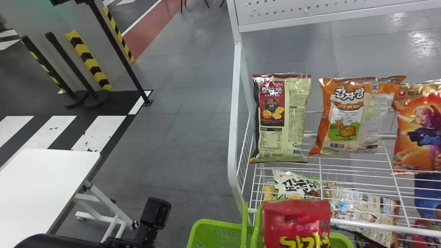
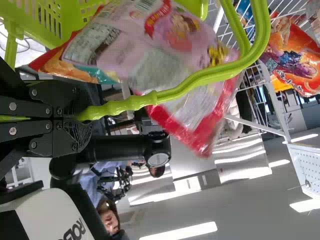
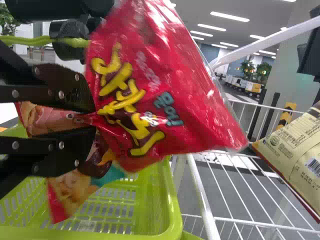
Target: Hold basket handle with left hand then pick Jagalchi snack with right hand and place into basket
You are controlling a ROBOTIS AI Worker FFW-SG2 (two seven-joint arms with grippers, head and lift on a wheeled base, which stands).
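My left gripper's arm [image 1: 151, 220] is at the lower left in the head view. In the left wrist view, my left gripper [image 2: 80, 116] is shut on the green basket handle [image 2: 185, 86]. The red snack bag [image 1: 297, 222] hangs over the green basket [image 1: 220, 225], covering part of it. My right gripper [image 3: 92, 117] is shut on this bag [image 3: 155, 95], pinching its middle, and the bag bulges to both sides of the fingers. Below the bag, the basket's open inside [image 3: 125, 200] shows. The bag's pink printed side [image 2: 165, 65] is beside the handle in the left wrist view.
A white wire rack [image 1: 234, 137] stands at the right. Bags hang on it: a cream one [image 1: 282, 120], an orange one [image 1: 351, 117] and another [image 1: 418, 131] at the edge. More snacks [image 1: 365, 210] lie on its lower shelf. A white table [image 1: 44, 186] stands at the left.
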